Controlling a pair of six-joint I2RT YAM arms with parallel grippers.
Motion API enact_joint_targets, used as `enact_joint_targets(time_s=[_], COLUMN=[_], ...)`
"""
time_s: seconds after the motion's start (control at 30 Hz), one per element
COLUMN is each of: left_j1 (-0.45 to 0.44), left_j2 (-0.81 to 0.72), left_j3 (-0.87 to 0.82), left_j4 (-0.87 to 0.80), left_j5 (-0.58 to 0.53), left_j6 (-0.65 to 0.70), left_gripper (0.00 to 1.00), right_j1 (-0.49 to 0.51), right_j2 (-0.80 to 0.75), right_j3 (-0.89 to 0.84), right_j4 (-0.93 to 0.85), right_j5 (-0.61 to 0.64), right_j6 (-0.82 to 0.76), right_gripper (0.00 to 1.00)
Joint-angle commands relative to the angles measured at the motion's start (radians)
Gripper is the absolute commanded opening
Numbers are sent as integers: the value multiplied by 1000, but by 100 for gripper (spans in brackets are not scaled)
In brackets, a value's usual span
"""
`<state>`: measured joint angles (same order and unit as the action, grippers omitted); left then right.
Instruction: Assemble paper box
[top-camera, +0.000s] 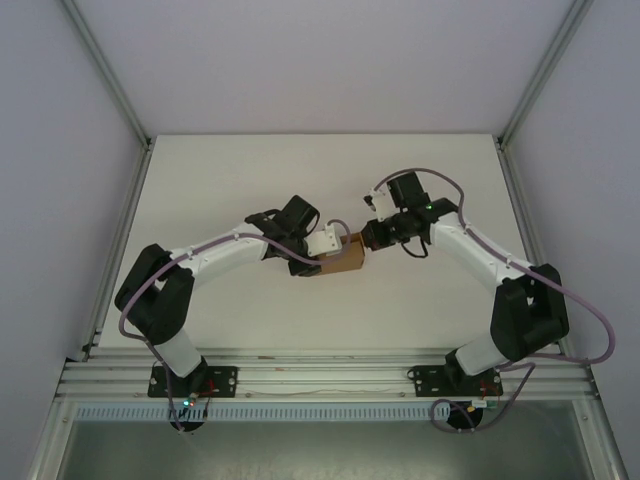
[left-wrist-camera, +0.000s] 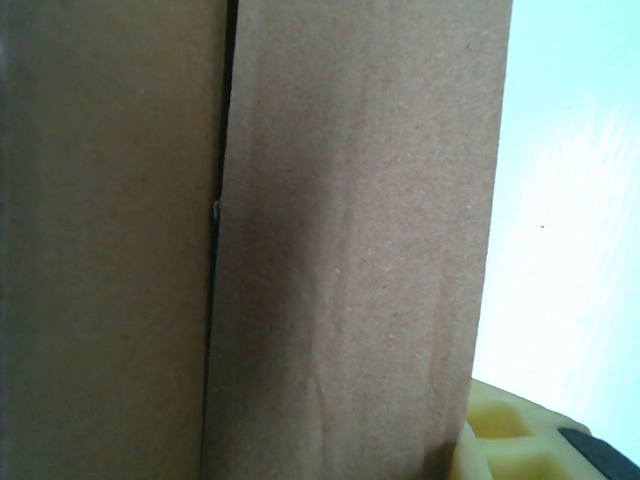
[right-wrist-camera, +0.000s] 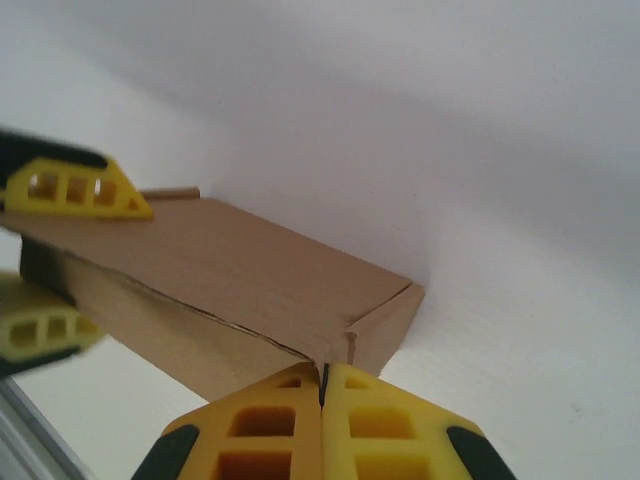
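The paper box (top-camera: 347, 257) is a small closed brown cardboard box, held just above the white table (top-camera: 250, 180) at mid-table between both arms. My left gripper (top-camera: 327, 252) is shut on its left end. In the right wrist view that gripper's yellow fingers (right-wrist-camera: 78, 190) clamp the far end of the box (right-wrist-camera: 250, 275) from above and below. My right gripper (right-wrist-camera: 322, 374) is shut, its fingertips together and touching the box's near end corner, where a side seam stands slightly ajar. In the left wrist view the cardboard (left-wrist-camera: 350, 250) sits very close, beside one yellow finger (left-wrist-camera: 515, 445).
White walls and aluminium frame posts (top-camera: 525, 95) enclose the table on three sides. A metal rail (top-camera: 320, 375) along the near edge carries both arm bases. Bare table surface lies all around the box.
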<state>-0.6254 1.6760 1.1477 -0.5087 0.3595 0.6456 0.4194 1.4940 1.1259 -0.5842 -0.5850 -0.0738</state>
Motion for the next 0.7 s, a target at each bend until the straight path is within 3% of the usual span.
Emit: enact_joint_targets(time_s=[0.0,0.2,0.3,0.47,0.67], left_j1=[-4,-4,-4,-3,-4], left_j2=[29,40,45,41,32], left_j3=[23,28,31,30,24], left_j4=[13,24,26,8,28], left_j5=[-19,-6,-4,-18,-14], left_j6=[-17,-19,-17,-7,-18], left_gripper=[40,40,40,40,41], right_j1=[33,41,41,42,41], right_j2=[-35,-72,-87,-113,-134], right_j3=[11,-51,-121,-220,-300], right_j4=[33,93,184,239,352], right_j5=[-7,58,45,154,177], right_j6=[253,300,199,32,30], right_gripper=[0,0,0,0,0])
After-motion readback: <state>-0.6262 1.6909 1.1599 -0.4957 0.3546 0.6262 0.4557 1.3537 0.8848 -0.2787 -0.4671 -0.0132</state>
